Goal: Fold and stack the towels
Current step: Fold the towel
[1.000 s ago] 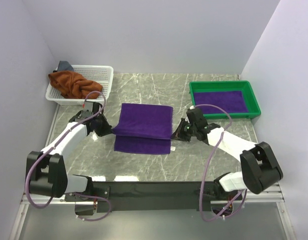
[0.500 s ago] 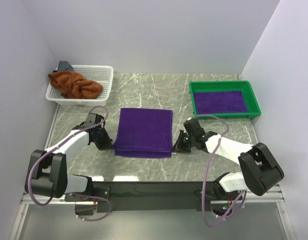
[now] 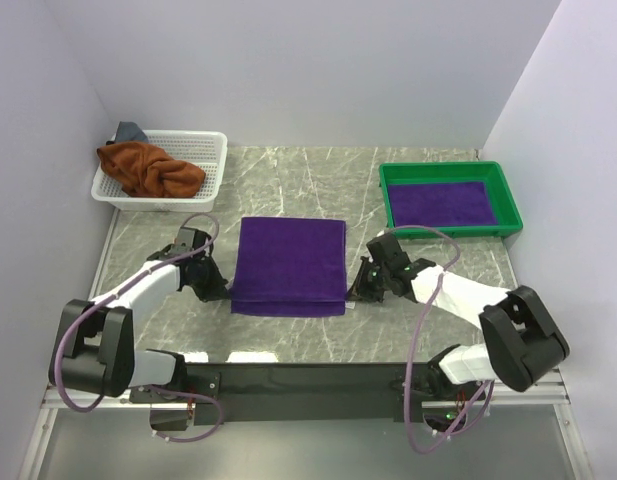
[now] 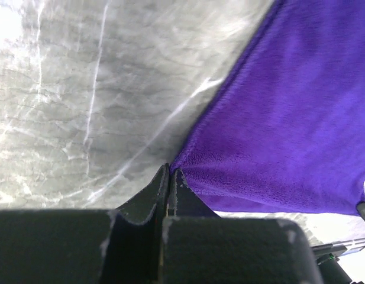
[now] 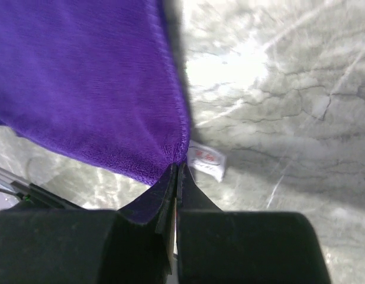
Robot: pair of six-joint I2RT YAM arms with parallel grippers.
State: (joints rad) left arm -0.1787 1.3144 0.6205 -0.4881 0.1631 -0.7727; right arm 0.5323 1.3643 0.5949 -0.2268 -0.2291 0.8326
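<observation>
Grey marble-patterned tabletop (image 3: pixel 288 170), shut in by plain pale walls at the left, back and right, carries everything.

At far left, a white mesh plastic basket (image 3: pixel 214 160) holds a crumpled rust-brown terry towel (image 3: pixel 148 168), with a grey-blue cloth (image 3: pixel 130 131) poking up behind it.

The left gripper (image 3: pixel 218 288) lies low on the marble, its jaws pinched shut on the near-left corner of the purple terry towel (image 3: pixel 290 262). That towel lies flat at mid-table as a doubled rectangle.

The right gripper (image 3: pixel 355 290) is clamped shut on the near-right corner, beside a small white care label (image 5: pixel 207 160).

At far right, a green plastic tray (image 3: pixel 443 168) holds a second purple towel, folded flat (image 3: pixel 438 203).

The first half-fold looks laid down, with its upper edge still short of the lower one. The next move likely calls for both claws to let go without dragging the corners, then a second fold across. The basket towels are not yet folded.
</observation>
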